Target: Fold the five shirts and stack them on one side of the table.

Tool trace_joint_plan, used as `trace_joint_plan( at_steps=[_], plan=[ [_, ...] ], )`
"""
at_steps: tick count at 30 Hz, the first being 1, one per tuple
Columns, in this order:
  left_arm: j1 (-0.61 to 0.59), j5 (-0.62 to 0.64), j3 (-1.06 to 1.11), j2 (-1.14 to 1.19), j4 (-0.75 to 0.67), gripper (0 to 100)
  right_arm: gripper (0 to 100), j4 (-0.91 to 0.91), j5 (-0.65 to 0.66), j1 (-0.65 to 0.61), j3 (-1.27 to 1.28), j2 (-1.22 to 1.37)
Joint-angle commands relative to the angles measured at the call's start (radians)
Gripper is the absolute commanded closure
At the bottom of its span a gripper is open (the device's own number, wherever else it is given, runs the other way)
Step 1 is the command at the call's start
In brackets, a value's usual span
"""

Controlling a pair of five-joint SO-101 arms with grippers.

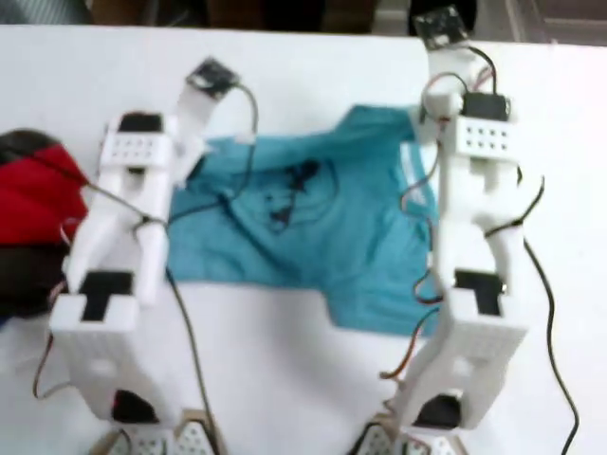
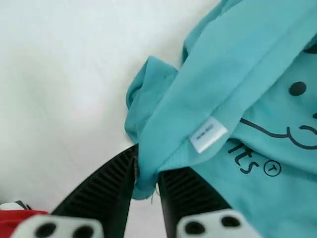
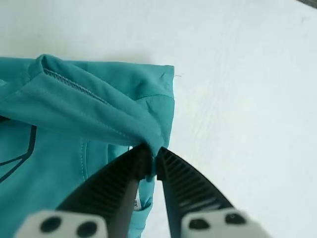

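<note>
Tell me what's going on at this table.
Both arms hold the teal shirt, which lies spread on the table. The left gripper is shut on a bunched fold at one side, the right gripper on a fold at the opposite side. A red garment lies heaped at the table's edge.

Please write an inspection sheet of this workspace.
Surface: white table, bare near the arm bases.
Job's things: teal shirt spread mid-table; red shirt bunched beside the left arm, dark cloth against it.
Clutter: nothing seen.
Grippers: left gripper and right gripper each shut on the teal shirt's edge.
Cables: thin wires along both arms; a black cable on the table by the right arm.
Surroundings: dark shapes beyond the far edge, unclear.
</note>
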Motion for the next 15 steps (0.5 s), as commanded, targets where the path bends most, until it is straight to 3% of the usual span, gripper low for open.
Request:
trace_joint_plan(
  at_steps=[1,7,11,15],
  plan=[
    [-0.002,-0.003,-0.073,-0.012,0.077,98,98.1,0.067,0.000,0.015,-0.014,-0.035],
    [0.000,-0.003,-0.237,-0.011,0.407,98,98.1,0.219,0.000,0.013,-0.008,-0.163],
    [0.000,-0.008,-0.306,-0.011,0.551,98,98.1,0.302,0.000,0.013,-0.006,-0.254],
    [-0.005,-0.129,-0.286,-0.009,0.647,97,98.1,0.401,0.002,0.013,0.025,-0.306]
  ],
)
